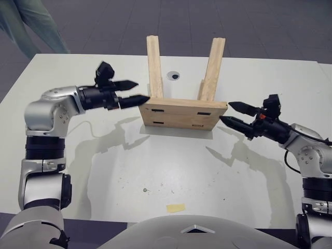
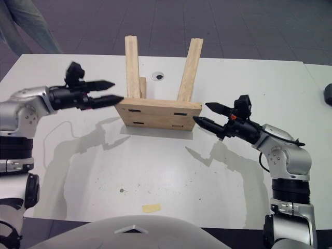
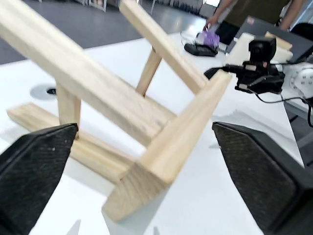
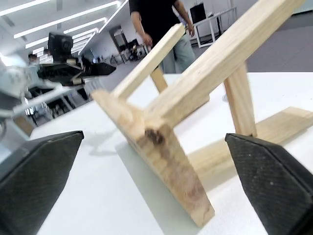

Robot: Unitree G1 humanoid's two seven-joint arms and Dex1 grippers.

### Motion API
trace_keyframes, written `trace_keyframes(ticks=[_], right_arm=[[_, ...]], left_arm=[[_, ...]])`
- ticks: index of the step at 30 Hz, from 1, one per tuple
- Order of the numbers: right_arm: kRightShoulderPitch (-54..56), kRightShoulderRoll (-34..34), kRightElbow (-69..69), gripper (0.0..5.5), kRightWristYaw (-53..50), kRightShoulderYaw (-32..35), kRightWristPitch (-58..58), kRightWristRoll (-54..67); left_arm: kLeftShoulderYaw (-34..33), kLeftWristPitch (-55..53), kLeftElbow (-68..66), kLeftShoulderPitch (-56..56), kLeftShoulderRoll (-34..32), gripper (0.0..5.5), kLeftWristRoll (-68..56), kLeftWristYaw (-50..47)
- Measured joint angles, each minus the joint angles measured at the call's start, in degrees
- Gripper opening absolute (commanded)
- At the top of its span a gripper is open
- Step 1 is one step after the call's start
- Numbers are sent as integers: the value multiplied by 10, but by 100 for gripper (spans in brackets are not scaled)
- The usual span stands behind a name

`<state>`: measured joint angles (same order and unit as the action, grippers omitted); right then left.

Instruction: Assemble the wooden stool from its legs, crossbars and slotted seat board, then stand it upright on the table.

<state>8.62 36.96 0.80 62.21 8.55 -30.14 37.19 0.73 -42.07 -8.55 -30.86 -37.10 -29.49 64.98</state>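
— What do we see from the head?
— The wooden stool lies on its side mid-way across the white table. Its slotted seat board faces us and two legs point toward the far edge. Bare tabletop lies in front and to both sides.
— And the claws?
— The left gripper is spread, its tips at the board's left corner. The right gripper is spread too, just beside the right corner, holding nothing. A small mark on the board is too small for us to read.
— Left wrist?
— Dark, grainy pads stand wide apart, with the pale, squared board edge between them.
— Right wrist?
— Textured pads sit apart on either side of the board's rough end grain.
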Motion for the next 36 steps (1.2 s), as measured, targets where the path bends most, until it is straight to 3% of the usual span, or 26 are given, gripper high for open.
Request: trace_keyframes(ticks=[4,6,11,19,23,29,32,36], right_arm=[[37,1,97,540,38,-48,92,-81],[74,-13,148,507,50,-54,109,-90],[139,-33,227,424,99,-76,101,-91],[138,-48,241,296,137,-90,44,-84],[134,-57,240,286,148,-90,42,-84],[55,-44,96,265,134,-45,-64,2],[6,-55,5,248,84,10,-145,98],[-14,-115,-66,226,-70,93,-182,239]], left_arm=[[56,59,-44,-5,2,539,47,38],[79,87,-87,-20,20,540,72,44],[125,146,-166,-44,45,456,118,79],[137,154,-221,-32,46,319,136,127],[119,139,-218,-30,49,256,135,120],[80,3,-67,28,12,249,72,128],[13,-81,26,75,1,243,1,107],[-125,-211,96,82,67,240,-90,-9]])
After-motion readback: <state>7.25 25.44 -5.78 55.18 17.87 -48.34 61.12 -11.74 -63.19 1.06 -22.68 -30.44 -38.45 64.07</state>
